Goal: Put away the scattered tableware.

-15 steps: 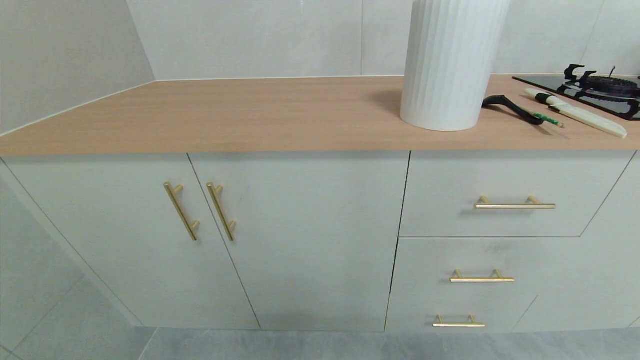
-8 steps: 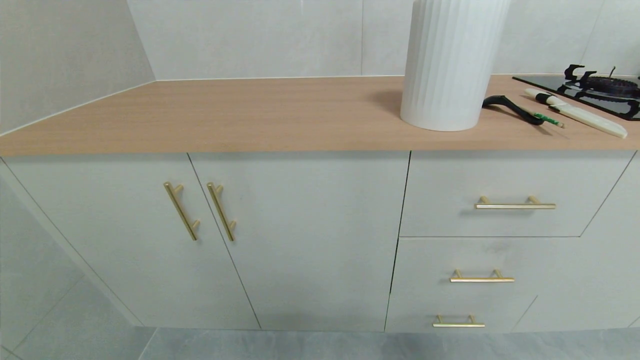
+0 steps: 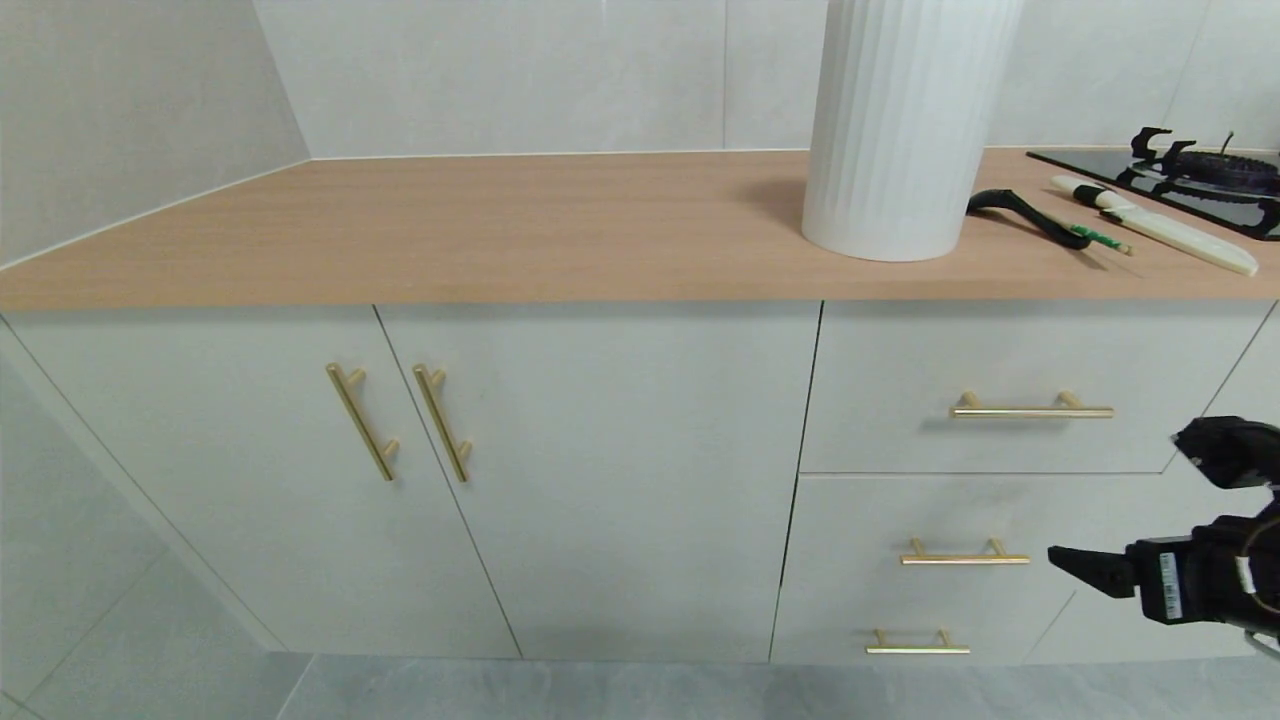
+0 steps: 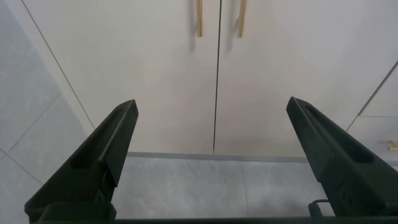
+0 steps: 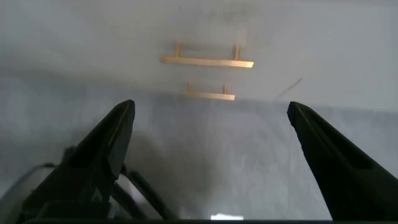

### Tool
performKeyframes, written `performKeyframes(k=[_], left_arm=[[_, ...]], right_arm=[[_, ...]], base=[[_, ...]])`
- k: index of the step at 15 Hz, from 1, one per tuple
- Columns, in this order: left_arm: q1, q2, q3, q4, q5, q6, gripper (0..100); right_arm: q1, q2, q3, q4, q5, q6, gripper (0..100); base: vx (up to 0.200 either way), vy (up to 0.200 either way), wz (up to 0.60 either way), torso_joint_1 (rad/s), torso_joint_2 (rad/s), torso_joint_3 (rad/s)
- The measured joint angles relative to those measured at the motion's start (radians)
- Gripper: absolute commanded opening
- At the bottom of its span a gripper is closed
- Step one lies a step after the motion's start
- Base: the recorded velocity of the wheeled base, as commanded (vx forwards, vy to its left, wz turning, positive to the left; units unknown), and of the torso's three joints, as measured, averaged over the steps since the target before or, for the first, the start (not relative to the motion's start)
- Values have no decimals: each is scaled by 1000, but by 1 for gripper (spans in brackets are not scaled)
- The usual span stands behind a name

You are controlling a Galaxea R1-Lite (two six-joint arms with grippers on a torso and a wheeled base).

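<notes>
R gripper (image 3: 1125, 498) hangs in front of the drawer stack w/ fingers spread wide and nothing between them. Its lower fingertip sits just beside the middle drawer handle (image 3: 965, 557), on that handle's right, not touching. The top drawer handle (image 3: 1031, 410) is up and to the gripper's left; the bottom drawer handle (image 3: 918, 648) is lower, also to its left. The task's tableware lies well above the gripper on the wooden countertop (image 3: 500, 230): a black-handled utensil (image 3: 1025, 215), a thin green-tipped stick (image 3: 1098, 238) and a long cream utensil (image 3: 1160, 227). They lie close together, just right of a tall white ribbed container (image 3: 900, 130). A gas hob (image 3: 1200, 175) sits behind them at the counter's far right. L gripper (image 4: 210, 109) is likewise wide open and empty, facing the double cabinet doors. The door seam (image 4: 216, 74) runs between its fingers, w/ two upright gold handles (image 4: 199, 17) past the fingertips. Grey floor (image 4: 217, 186) lies at the doors' foot.
</notes>
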Motion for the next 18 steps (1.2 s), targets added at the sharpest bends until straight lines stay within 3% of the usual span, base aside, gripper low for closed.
performKeyframes(k=[6, 12, 18], left_arm=[[1, 0, 0, 0, 0, 0, 100], [1, 0, 0, 0, 0, 0, 100], [1, 0, 0, 0, 0, 0, 100]], right_arm=[[5, 325, 9, -166, -3, 1, 100], [3, 605, 0, -588, -33, -6, 100], [-1, 754, -76, -627, -64, -18, 100]], base=[[0, 0, 0, 0, 0, 0], [0, 0, 0, 0, 0, 0], [0, 0, 0, 0, 0, 0]])
